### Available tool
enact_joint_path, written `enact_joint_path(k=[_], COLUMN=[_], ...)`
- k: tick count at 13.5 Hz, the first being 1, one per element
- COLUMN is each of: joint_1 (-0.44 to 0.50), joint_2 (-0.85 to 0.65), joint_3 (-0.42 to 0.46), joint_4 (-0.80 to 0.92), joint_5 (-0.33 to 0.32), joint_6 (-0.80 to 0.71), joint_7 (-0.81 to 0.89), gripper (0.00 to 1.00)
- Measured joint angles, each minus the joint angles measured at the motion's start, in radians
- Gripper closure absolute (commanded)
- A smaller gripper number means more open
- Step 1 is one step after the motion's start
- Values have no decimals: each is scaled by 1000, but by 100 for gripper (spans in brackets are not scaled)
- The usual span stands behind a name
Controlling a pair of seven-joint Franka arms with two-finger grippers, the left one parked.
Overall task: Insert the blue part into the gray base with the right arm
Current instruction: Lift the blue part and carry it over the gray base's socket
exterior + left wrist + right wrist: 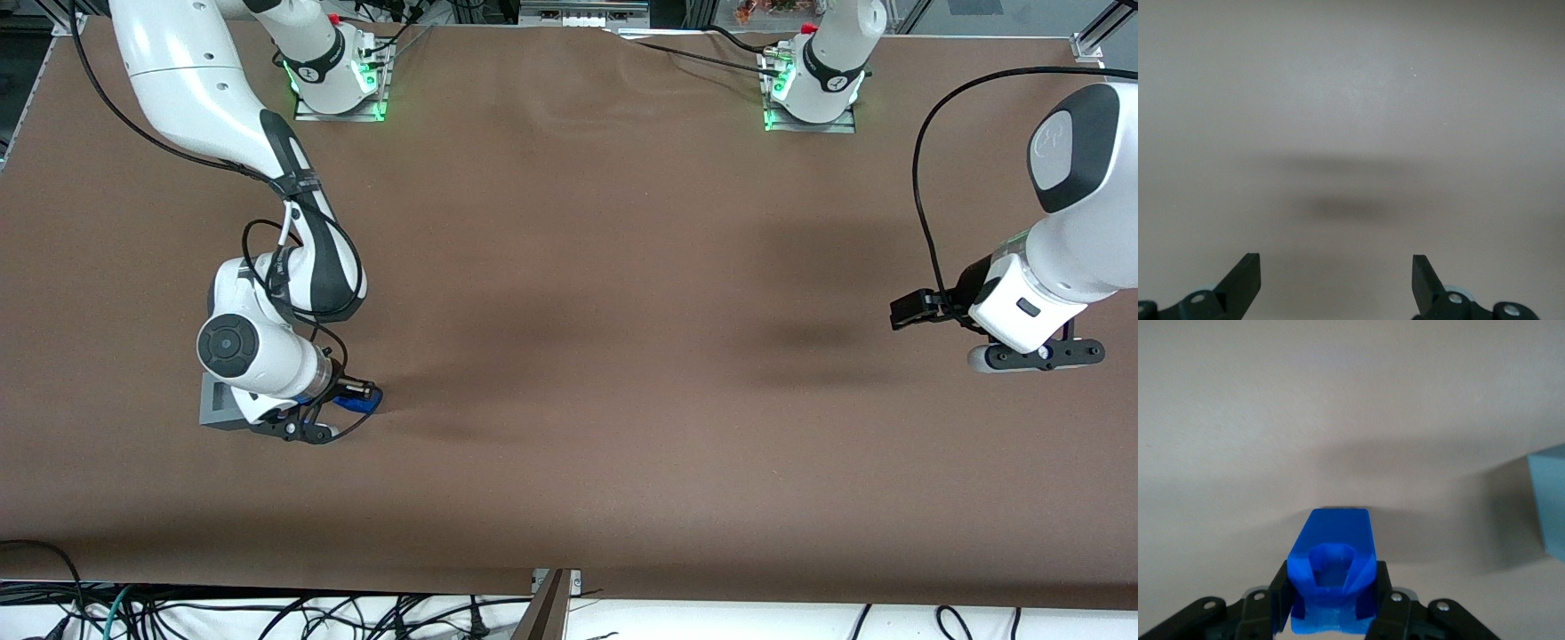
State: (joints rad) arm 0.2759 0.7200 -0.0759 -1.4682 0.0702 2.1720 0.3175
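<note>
**Blue part held at the end effector, gray base just beside it**

The right arm [267,151] reaches down over the working arm's end of the brown worktop [605,293], and its end effector [1331,603] is closed around the blue part [1331,570]. In the right wrist view the two black fingers [1279,597] press against the part's flanks, with the part projecting forward from between them and a hollow, many-sided recess showing in its upper face. Whether the part is lifted clear of the worktop or resting on it cannot be told.

In the front view the blue part [357,401] shows only as a sliver past the wrist, just beside the gray base [218,411], which sits on the worktop largely covered by the arm's wrist. The wrist view shows one edge of the gray base [1548,500] near the part but apart from it.

The part looks like rigid moulded plastic: light, stiff, smooth-faced, so likely to slip or twist if pinched on a slanted face. Its flat parallel sides, where the fingers sit now, seem the soundest hold. The base also appears light and may slide if the part comes down off-centre, so insertion will probably need square alignment over the recess and a gentle descent.
</note>
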Motion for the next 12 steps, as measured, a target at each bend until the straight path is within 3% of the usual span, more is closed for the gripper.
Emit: enact_joint_path(k=[5,12], joint_1=[-28,-176], joint_2=[-23,-40], joint_3=[-77,-91], joint_4=[145,155], joint_5=[0,0], joint_6=[-219,-272], joint_7=[-265,-607], gripper=[74,73])
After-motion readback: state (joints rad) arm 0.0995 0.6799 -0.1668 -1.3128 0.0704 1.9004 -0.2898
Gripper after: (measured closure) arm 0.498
